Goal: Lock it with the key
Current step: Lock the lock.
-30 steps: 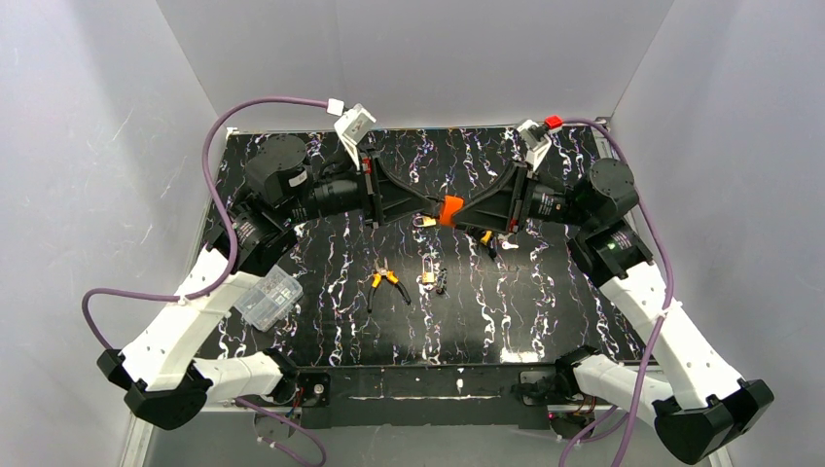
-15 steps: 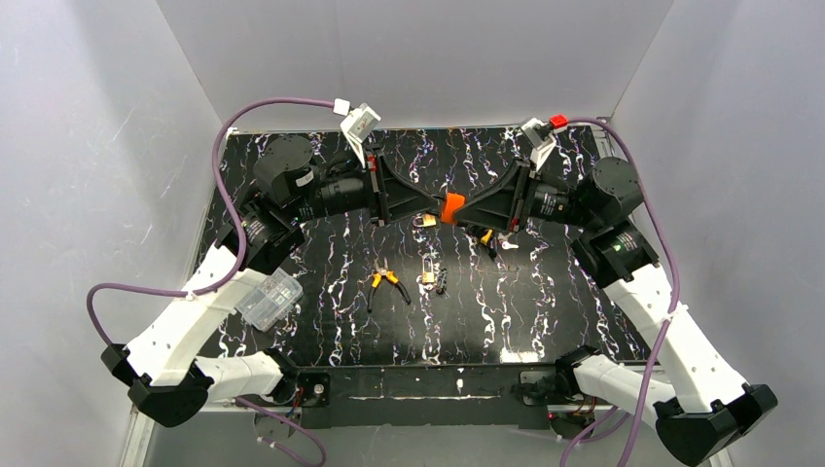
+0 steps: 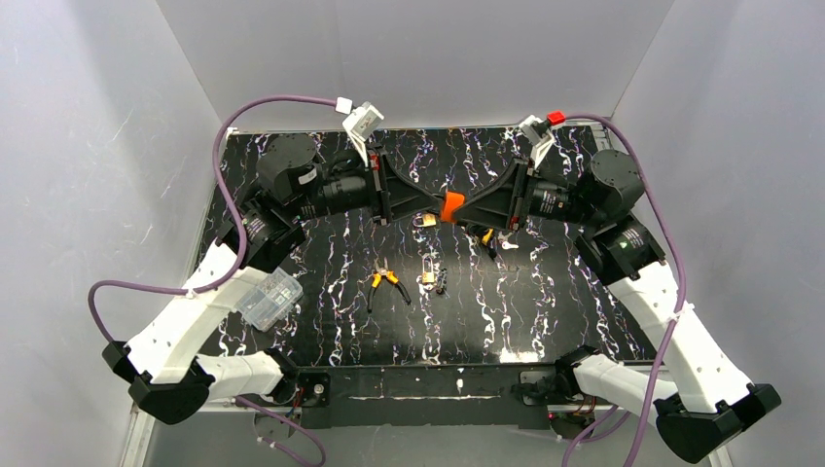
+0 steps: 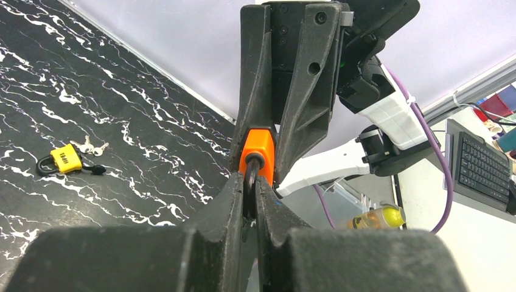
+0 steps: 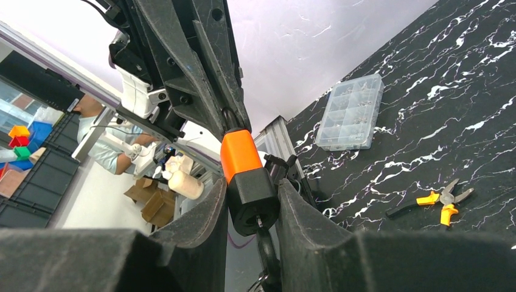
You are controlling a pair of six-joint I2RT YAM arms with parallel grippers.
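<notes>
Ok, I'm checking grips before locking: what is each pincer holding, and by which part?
The right pincer clamps the orange padlock by its body; the left pincer pinches its shackle.

Padlock shackle (image 4: 249, 182) mostly hidden btwn left fingers (image 4: 224, 204).

Even, diffuse light fills the top view. The white walls (image 3: 418, 58) read bright without burning out, and the arms throw only faint, soft-edged shadows on the glossy black tabletop (image 3: 545, 292), which shows a small patch of glare near its front edge. In the wrist views, the near bulk of the left gripper (image 4: 251, 182) and of the right gripper (image 5: 249, 198) is dark, underexposed and blurred. The orange padlock (image 4: 257, 149) between them is sharper and vividly lit. The bright room beyond the enclosure looks pale and slightly washed out.
</notes>
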